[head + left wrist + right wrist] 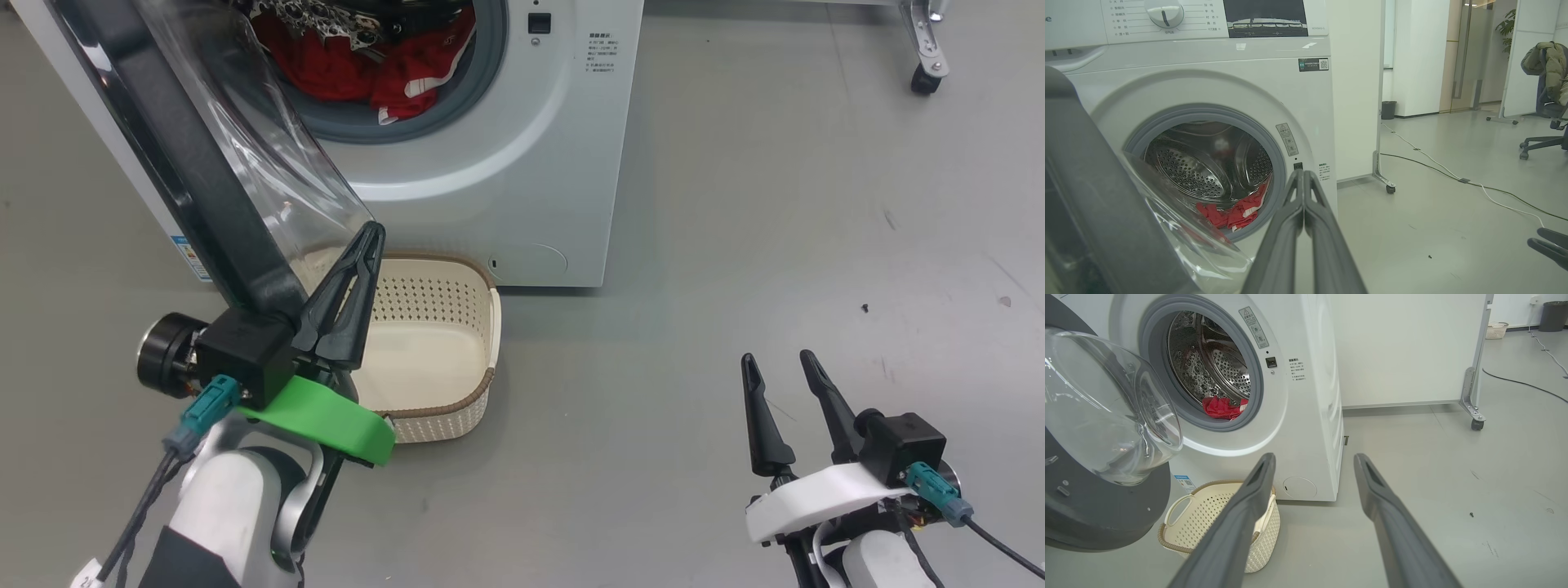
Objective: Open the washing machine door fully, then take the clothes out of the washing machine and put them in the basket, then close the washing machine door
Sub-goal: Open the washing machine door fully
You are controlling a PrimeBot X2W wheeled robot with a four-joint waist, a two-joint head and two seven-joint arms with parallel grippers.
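1. My left gripper is nearest, raised at the lower left of the head view. Its two dark fingers are pressed tight together with nothing between them.
2. My right gripper sits low at the right over the bare grey floor. Its fingers are spread wide apart and hold nothing.
3. Just beside my left fingertips stands the washing machine door, swung open on the machine's left, its clear glass bowl bulging from the black rim. I cannot tell whether my fingers touch the glass.
4. The basket stands on the floor right against the front of the washing machine. It is partly under the open door and behind my left gripper.
5. The clothes lie at the bottom of the steel drum. One red fold with white trim drapes over the grey rubber ring.
6. Beyond the machine's right side stands a white panel on casters.
7. Farthest off, cables run across the floor toward an office chair with a jacket over its back.
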